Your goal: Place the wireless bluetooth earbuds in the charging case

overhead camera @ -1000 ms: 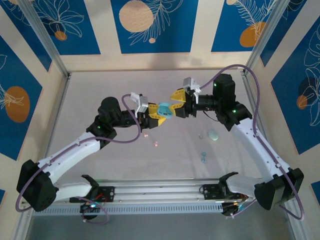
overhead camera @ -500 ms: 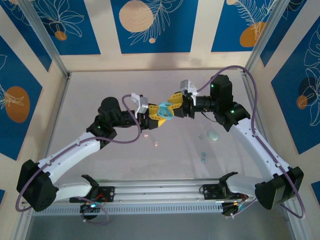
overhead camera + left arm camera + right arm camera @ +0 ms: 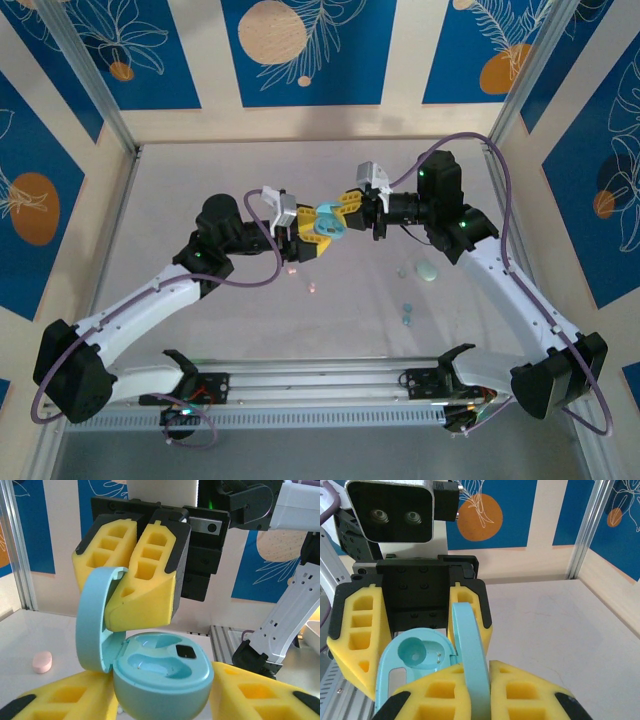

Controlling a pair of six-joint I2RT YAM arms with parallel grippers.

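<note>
While right gripper (image 3: 472,672) clamps lid (image 3: 92,620) of open teal charging case (image 3: 160,680) midair, left gripper (image 3: 160,697) flanks base, grip unclear, fingertips cut off. Earbuds (image 3: 407,319) tiny specks on table (image 3: 200,180) beside right arm, shape indistinct.

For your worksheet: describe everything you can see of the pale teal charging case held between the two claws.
The pale teal, pebble-shaped glossy plastic charging case is held in mid-air with its hinged lid swung open and roughly upright. The base has smooth moulded wells with no earbud in them, and a small dark square. The right claw is shut on the lid. The left claw has its yellow fingers on either side of the base, but whether they press it cannot be told.
</note>
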